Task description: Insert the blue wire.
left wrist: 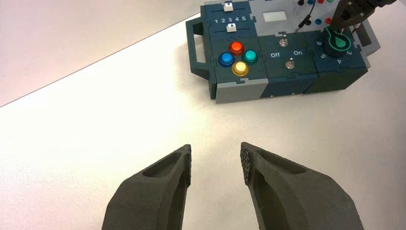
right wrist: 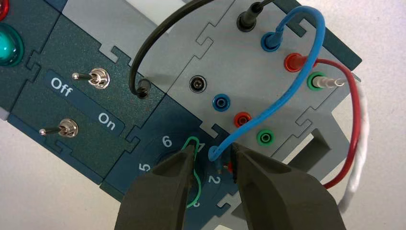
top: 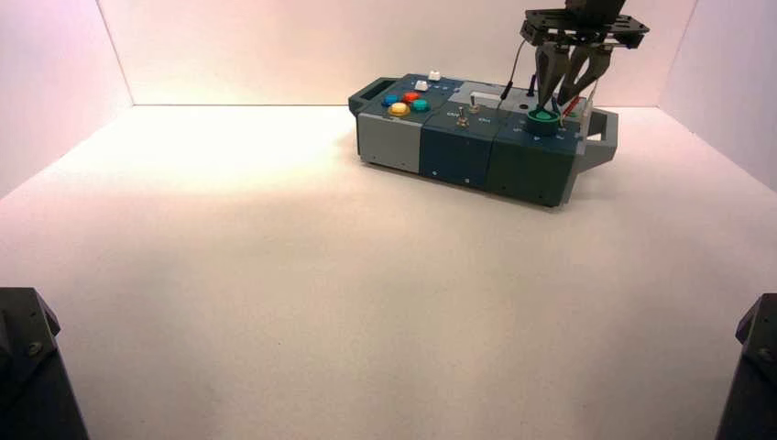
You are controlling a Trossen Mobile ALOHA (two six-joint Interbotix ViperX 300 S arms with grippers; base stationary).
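High view: the right claw (top: 552, 103) is over the box (top: 456, 165), at its right end, with the tips apart just above the knob (top: 541, 123). To the claw's left are the switches (top: 463, 118), and farther left the yellow button (top: 399, 108) with the blue, red and green ones around it. The white sliders (top: 421, 85) are also well to its left, behind the buttons. The left arm (top: 27, 357) waits at the near left, well apart from the right claw.

Left wrist view: the left claw (left wrist: 216, 146) is open over the table (left wrist: 143, 115), well apart from the box. The right claw shows farther off, by the knob.

Right wrist view: the right claw is open, its two fingers on either side of the blue wire's loose plug (right wrist: 218, 160). I cannot tell whether a finger touches it. The blue wire (right wrist: 292, 88) arches away from the claw to a blue socket (right wrist: 269, 44), where its other end is plugged in. Nearer the claw is another blue socket, between a black-ringed socket (right wrist: 197, 84) and a red one (right wrist: 242, 119). The red wire (right wrist: 355, 110) and white wire (right wrist: 362, 143) curve beyond the sockets, apart from the fingertips.
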